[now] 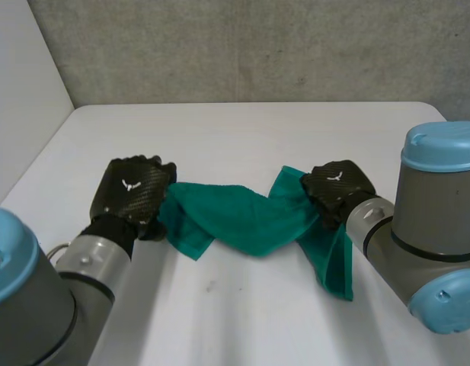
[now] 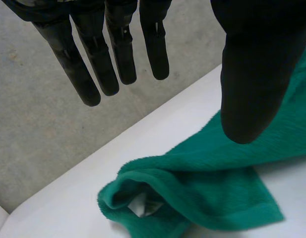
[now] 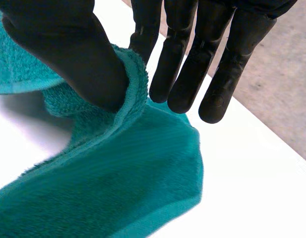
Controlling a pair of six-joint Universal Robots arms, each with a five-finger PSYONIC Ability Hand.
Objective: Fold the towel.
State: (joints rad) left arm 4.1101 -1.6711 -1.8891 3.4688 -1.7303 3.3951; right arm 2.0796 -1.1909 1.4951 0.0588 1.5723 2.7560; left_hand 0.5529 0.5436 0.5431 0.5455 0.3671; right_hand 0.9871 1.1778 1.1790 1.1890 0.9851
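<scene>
viewing from the head camera, we see a green towel (image 1: pixel 242 221) lying crumpled and twisted across the middle of the white desk (image 1: pixel 242 130), between the two hands. the left hand (image 1: pixel 132 194) sits at the towel's left end, back upward. the right hand (image 1: pixel 335 187) sits at its right end, where one corner stands up beside the hand and another flap trails past the right arm toward the near edge of the desk. in the left wrist view the left hand's fingers (image 2: pixel 93 64) are straight and spread away from the thumb, with nothing between them. the rolled end of the towel lies on the desk beneath the palm, apart from the fingertips. in the right wrist view the right hand's thumb presses into a raised fold of the towel's hemmed edge, and the straight fingers (image 3: pixel 180 74) stand just behind that fold. we read the edge as pinched between thumb and fingers. the rest of the cloth spreads over the desk below this hand.
</scene>
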